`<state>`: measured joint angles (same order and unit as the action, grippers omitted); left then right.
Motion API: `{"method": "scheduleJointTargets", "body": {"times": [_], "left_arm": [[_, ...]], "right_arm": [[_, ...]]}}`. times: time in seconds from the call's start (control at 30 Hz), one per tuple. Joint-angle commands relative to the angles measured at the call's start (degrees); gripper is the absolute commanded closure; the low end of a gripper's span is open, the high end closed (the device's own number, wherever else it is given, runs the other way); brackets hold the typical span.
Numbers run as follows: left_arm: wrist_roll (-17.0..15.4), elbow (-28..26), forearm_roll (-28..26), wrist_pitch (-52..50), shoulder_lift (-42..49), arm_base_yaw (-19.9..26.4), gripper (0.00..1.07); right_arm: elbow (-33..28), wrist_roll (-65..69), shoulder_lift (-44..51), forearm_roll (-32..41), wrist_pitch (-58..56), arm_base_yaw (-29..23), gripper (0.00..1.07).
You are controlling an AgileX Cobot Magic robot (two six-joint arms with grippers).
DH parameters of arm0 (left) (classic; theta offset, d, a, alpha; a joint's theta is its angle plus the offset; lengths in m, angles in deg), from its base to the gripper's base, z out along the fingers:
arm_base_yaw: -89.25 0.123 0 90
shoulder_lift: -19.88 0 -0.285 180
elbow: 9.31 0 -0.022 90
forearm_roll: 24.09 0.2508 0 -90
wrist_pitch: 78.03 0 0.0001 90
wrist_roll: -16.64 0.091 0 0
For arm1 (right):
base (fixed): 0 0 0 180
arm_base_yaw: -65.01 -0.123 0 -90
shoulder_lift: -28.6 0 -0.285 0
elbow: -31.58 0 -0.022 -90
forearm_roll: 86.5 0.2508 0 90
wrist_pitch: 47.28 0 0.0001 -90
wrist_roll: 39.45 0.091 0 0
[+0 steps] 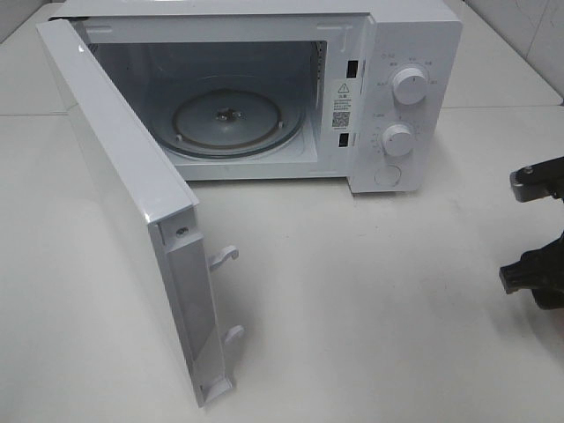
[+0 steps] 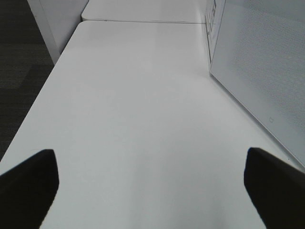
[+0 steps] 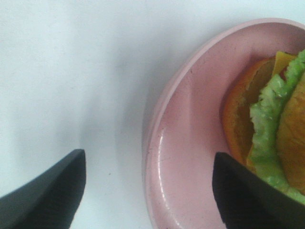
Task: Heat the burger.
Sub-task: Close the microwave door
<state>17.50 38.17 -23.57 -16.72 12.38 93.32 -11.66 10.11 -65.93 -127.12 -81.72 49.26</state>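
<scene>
The burger (image 3: 267,124), with a golden-brown bun and a green lettuce edge, lies on a pink plate (image 3: 186,143) in the right wrist view only. My right gripper (image 3: 147,191) is open. One of its fingers is over the plate beside the burger and the other over the white table, with the plate's rim between them. At the right edge of the exterior view the right gripper (image 1: 529,231) shows only partly, and the burger is out of that frame. My left gripper (image 2: 150,191) is open over bare table with nothing between its fingers.
A white microwave (image 1: 388,88) stands at the back with its door (image 1: 132,220) swung wide open to the left. Its glass turntable (image 1: 233,119) holds nothing. The door's outer face (image 2: 262,62) rises close beside the left gripper. The table edge (image 2: 43,95) drops to dark floor.
</scene>
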Motion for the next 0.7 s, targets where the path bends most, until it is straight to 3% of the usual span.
{"method": "scheduleJointTargets", "body": {"times": [0.03, 0.33, 0.7], "left_arm": [[0.0, 0.0, 0.1, 0.1, 0.9, 0.1, 0.09], [0.0, 0.0, 0.1, 0.1, 0.9, 0.1, 0.09], [0.0, 0.0, 0.1, 0.1, 0.9, 0.1, 0.09]], "right_arm": [[0.2, -6.5, 7.5, 7.7, -0.6, 0.1, 0.35], [0.2, -24.7, 22.6, 24.3, -5.3, 0.1, 0.35], [0.2, -29.9, 32.1, 27.4, -17.0, 0.1, 0.35]]}}
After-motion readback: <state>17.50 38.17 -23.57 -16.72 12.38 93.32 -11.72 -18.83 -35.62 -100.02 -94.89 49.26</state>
